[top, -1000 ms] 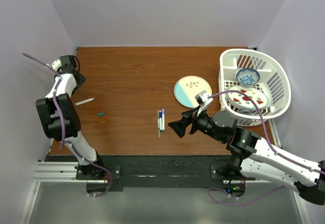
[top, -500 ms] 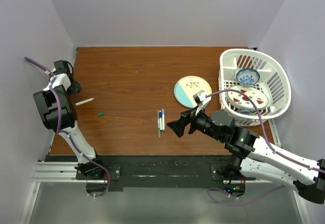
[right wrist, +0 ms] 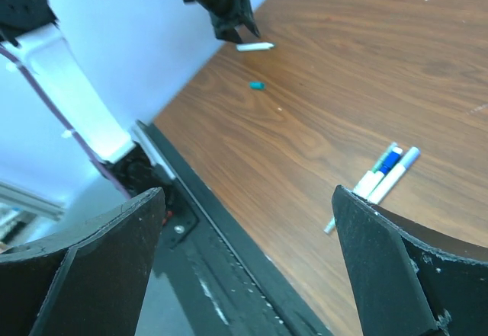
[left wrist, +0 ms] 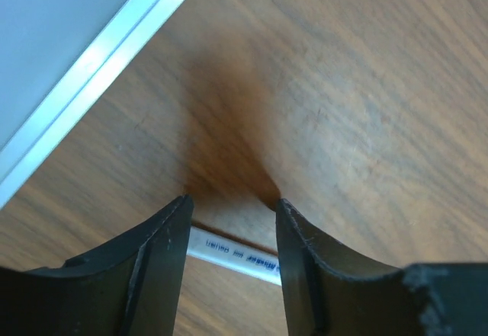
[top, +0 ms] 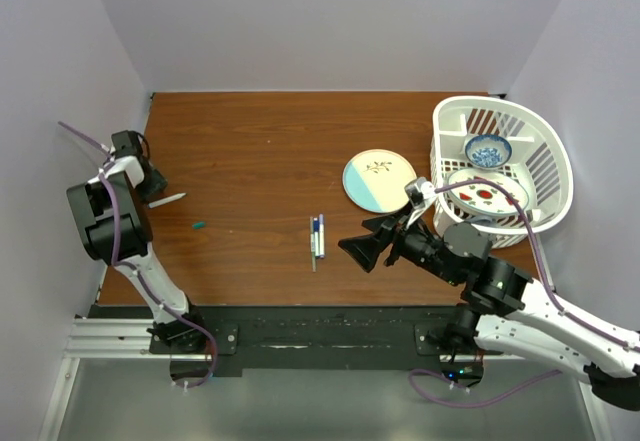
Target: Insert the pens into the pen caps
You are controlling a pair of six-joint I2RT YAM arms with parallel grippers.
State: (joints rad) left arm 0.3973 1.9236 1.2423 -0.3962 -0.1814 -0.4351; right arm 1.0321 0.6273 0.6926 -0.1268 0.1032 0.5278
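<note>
Loose pen point(top: 168, 199) lies near table point(top: 260, 151) left edge, long axis about 8-to-2 o'clock in top view. Left jaws partly open, empty, straddle its 8 o'clock end; pen crosses gap squarely. Green cap point(top: 199, 225) near, at pen's 5 o'clock. Right jaws wide open, empty, well apart.

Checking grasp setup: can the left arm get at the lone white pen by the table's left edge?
Probably yes: the left claw is open, the pen lies across the gap between its fingers, and nothing else on the table blocks it.
</note>
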